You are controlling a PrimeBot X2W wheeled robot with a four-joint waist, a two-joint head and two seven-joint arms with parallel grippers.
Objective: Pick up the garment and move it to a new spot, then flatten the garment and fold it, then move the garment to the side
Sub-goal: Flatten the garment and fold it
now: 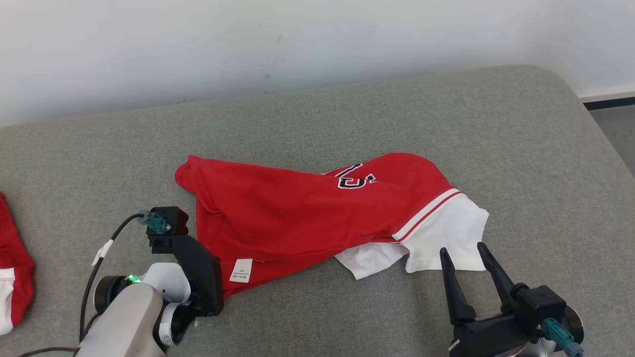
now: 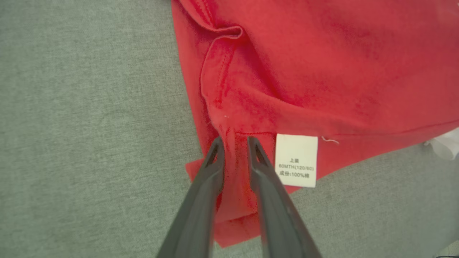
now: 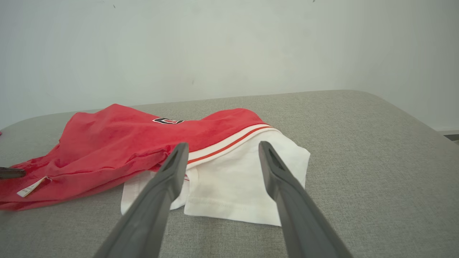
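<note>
Garment [image 1: 297, 218]: red shirt with white sleeves, lying crumpled in the middle of the counter [image 1: 347, 317], well short of the wall [image 1: 297, 39] behind it.
Print [image 1: 354, 178]: dark number edged in white on the far side of the shirt, half lost in a fold.
Sleeve [image 1: 446, 228]: white, joined to the red body by a red-and-white striped band. It lies flat at the robot's right end of the garment, and a second white flap pokes out from under the red hem beside it.
Label [image 1: 241, 270]: small white care tag on the near hem at the robot's left end, printed side up.
Left jaws: narrow, still closing around a ridge of the red hem just beside the label. From the left wrist the red cloth bunches up between the two fingers [image 2: 200, 200] and creases at their tips.
Right jaws: wide apart and empty. The fingers [image 1: 454, 287] point at the near edge of the white sleeve with their tips right at it; I cannot tell whether they touch.
Counter cover: grey woven fabric, with a rounded corner at the far right.
Other cloth [image 1: 12, 267]: red piece with a white edge at the counter's far left, well apart from the garment.
Cable [image 1: 94, 277]: black with a small white tag, running back from the left wrist.
</note>
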